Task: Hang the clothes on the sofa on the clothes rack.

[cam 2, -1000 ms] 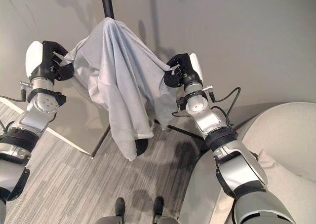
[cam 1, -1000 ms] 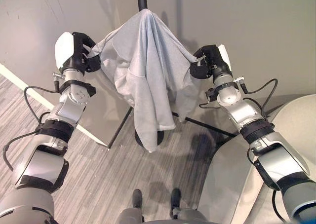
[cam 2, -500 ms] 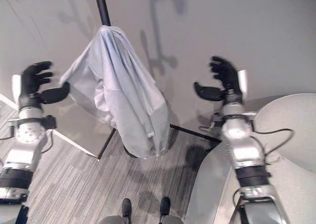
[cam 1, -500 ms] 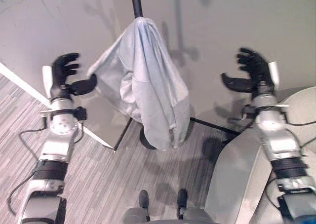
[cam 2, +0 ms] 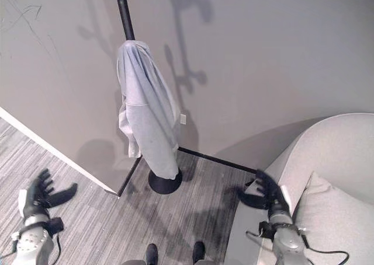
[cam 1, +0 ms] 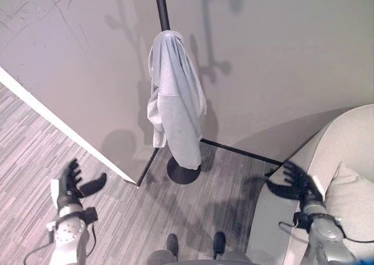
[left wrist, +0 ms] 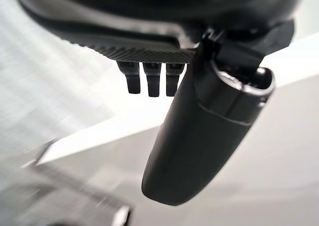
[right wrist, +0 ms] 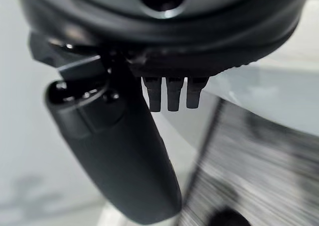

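Note:
A light grey garment [cam 1: 175,110] hangs draped over the black pole of the clothes rack [cam 1: 161,8], its hem just above the round black base [cam 1: 183,171]. My left hand [cam 1: 73,182] is low at the left over the striped floor, fingers spread and empty. Low at the right, by the sofa's edge, my right hand [cam 1: 296,182] is open too, holding nothing. In each wrist view the thumb [left wrist: 199,141] and the fingers [right wrist: 169,94] stand straight with nothing between them.
A pale grey sofa [cam 1: 345,142] with a cushion [cam 1: 353,195] fills the lower right. A grey wall [cam 1: 280,55] stands behind the rack, with a white skirting strip [cam 1: 58,122] running along it at the left. Black skirting runs along the foot of the wall.
Both hands have dropped from beside the garment down to floor level, having opened to let the garment go. The garment has settled into a narrower hang on the pole. The view has shifted.

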Motion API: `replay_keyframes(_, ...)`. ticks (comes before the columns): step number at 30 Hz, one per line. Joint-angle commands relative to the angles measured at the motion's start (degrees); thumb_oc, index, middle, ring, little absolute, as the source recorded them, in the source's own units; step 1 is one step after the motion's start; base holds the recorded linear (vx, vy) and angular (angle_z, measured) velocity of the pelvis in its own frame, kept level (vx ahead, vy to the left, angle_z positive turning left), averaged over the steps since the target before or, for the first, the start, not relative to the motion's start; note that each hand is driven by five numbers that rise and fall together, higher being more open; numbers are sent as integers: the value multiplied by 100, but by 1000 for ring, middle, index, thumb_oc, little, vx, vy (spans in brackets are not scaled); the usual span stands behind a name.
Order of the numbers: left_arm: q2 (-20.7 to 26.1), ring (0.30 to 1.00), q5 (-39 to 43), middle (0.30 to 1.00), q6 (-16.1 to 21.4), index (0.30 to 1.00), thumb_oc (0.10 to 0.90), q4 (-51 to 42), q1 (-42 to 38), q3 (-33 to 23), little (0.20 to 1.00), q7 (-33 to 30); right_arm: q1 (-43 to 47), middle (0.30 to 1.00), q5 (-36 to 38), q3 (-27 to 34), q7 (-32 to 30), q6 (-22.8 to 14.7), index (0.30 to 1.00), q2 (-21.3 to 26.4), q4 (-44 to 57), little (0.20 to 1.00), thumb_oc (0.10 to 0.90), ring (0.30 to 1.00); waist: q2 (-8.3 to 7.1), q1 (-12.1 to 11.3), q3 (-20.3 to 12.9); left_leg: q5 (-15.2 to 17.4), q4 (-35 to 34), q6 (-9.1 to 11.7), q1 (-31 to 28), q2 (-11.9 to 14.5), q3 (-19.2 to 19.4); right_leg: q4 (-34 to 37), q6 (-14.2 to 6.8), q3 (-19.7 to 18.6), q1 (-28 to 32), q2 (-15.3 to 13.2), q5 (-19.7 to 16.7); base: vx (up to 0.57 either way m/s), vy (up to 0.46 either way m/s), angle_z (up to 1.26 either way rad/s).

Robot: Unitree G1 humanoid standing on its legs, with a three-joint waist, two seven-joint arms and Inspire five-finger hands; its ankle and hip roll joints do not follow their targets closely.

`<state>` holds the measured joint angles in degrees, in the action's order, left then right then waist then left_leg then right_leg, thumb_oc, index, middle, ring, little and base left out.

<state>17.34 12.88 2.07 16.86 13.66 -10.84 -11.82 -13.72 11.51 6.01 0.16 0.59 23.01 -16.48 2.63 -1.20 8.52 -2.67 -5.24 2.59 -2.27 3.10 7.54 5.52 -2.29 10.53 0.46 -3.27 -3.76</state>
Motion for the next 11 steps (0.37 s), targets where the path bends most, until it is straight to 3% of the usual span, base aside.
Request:
replay_keyframes(1, 404, 900, -108, 900, 434, 900, 800, 300, -502, -198, 900, 90, 467, 900, -200, 41, -1, -392, 900, 64, -128, 900, 800, 900, -416, 32, -328, 668, 24, 141, -195, 54, 54, -52, -722, 366, 485, -902, 254, -30, 18, -2)
replay_keyframes(3, 102, 900, 65, 900, 371, 900, 800, 803, -414, 144, 900, 239, 385, 900, -422, -204, -108, -361, 900, -86, -677, 900, 800, 900, -411, 42, -285, 661, 24, 123, -204, 49, 77, -52, -722, 367, 477, -912, 233, -37, 13, -2)
replay_keyframes(8, -121, 900, -348, 900, 236, 900, 800, 2054, -470, 1027, 900, 463, 605, 900, -1062, -650, -604, -248, 900, -335, -2108, 900, 800, 900, -389, 83, -272, 654, 24, 88, -204, 34, 92, -52, -732, 354, 488, -926, 208, -6, 2, 0)
replay_keyframes(9, -211, 900, -449, 900, 203, 900, 800, 2763, -690, 1355, 900, 448, 868, 900, -816, -779, -784, -191, 900, -534, -2986, 900, 800, 900, -384, 106, -258, 646, 24, 84, -201, 27, 91, -52, -728, 348, 467, -923, 194, -25, 6, -4)
replay_keyframes(11, -239, 900, -474, 900, 219, 900, 800, 2949, -714, 1438, 900, 459, 925, 900, -813, -835, -846, -189, 900, -583, -3259, 900, 800, 900, -381, 107, -253, 653, 24, 84, -206, 23, 91, -52, -729, 349, 476, -927, 195, -13, 5, -4)
